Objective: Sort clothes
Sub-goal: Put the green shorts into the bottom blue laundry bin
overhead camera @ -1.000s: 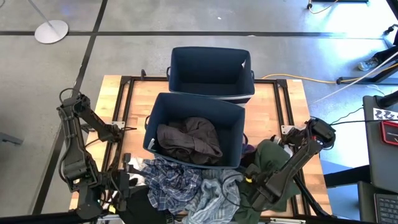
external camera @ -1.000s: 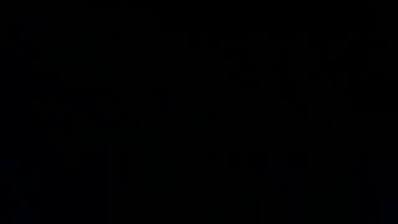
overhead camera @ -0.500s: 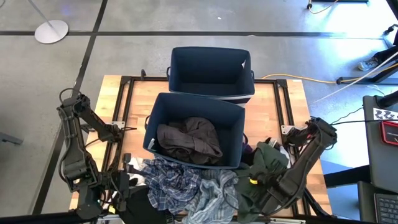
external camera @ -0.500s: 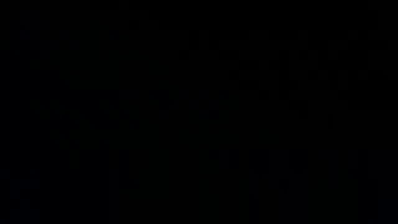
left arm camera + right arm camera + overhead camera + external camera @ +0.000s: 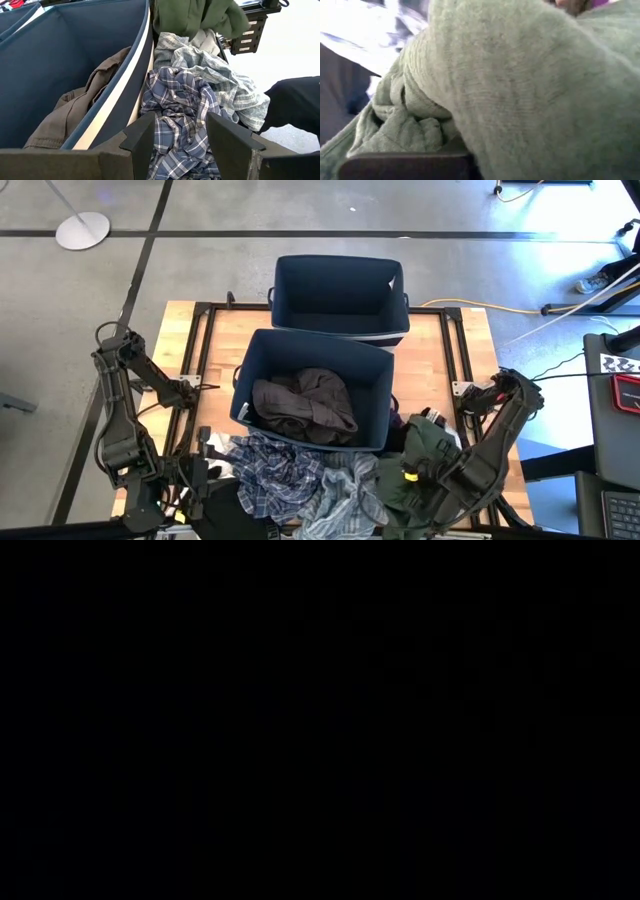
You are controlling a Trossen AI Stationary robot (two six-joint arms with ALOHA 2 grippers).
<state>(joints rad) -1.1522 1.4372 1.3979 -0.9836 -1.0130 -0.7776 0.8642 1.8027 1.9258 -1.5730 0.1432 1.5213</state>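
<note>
An olive green garment (image 5: 428, 448) is bunched at the table's near right, and it fills the right wrist view (image 5: 520, 75). My right gripper (image 5: 402, 478) is buried in it. A dark blue plaid shirt (image 5: 268, 468) and a pale striped shirt (image 5: 345, 495) lie heaped in front of the near navy bin (image 5: 240, 395). A brown-grey garment (image 5: 305, 405) lies inside that bin. My left gripper (image 5: 180, 135) is open and empty at the near left, just short of the plaid shirt (image 5: 175, 105). The low view is black. My right gripper is shut on the olive green garment, but the cloth itself covers the fingers (image 5: 405, 165), so the part and the kind of hold cannot be told. The garment is bunched up around and over the gripper (image 5: 195, 17), above the striped shirt.
A second navy bin (image 5: 340, 290) stands behind the first, toward the far edge. A black garment (image 5: 295, 105) lies at the near edge beside the striped shirt. Black rails (image 5: 200, 350) run along the wooden table top.
My right gripper has risen. The olive green garment has come with it, gathered up higher and closer around the gripper. My left arm has kept still.
</note>
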